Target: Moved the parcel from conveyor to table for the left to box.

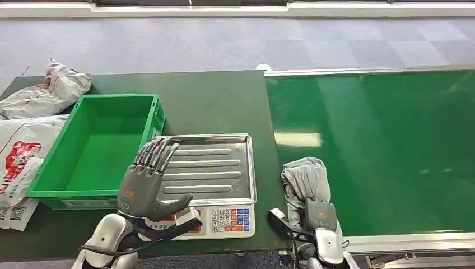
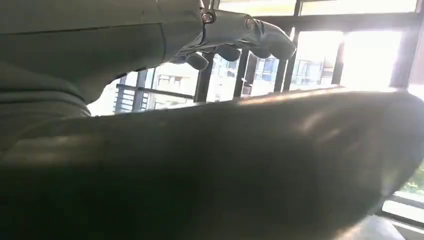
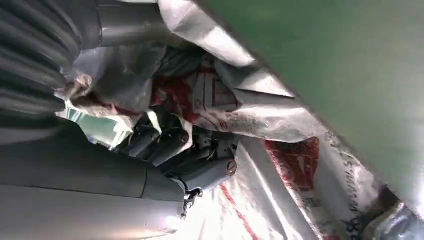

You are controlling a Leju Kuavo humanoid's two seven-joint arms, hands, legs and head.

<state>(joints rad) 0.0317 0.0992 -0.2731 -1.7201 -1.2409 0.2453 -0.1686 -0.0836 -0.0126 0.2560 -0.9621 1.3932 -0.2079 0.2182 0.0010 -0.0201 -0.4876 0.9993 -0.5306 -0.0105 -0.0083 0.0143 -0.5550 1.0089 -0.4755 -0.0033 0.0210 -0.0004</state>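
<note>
A crumpled grey parcel [image 1: 304, 178] lies at the near left edge of the green conveyor belt [image 1: 386, 145]. My right hand [image 1: 319, 216] sits on its near end and grips it. In the right wrist view, the fingers [image 3: 162, 144] curl into the parcel's grey-white wrap with red print [image 3: 260, 112]. My left hand [image 1: 147, 182] is raised over the near left corner of the scale's steel tray [image 1: 218, 165], palm flat, fingers straight and apart, holding nothing. In the left wrist view its fingers [image 2: 240, 32] stand out against bright windows. The green crate [image 1: 84, 185] stands empty on the table, left of the scale.
A keypad scale [image 1: 232, 219] sits at the dark green table's [image 1: 213, 101] front edge. Two white parcels [image 1: 47, 89] [image 1: 19, 159] lie left of the crate. The conveyor's metal rim [image 1: 403, 241] runs along the near side; grey carpet lies beyond.
</note>
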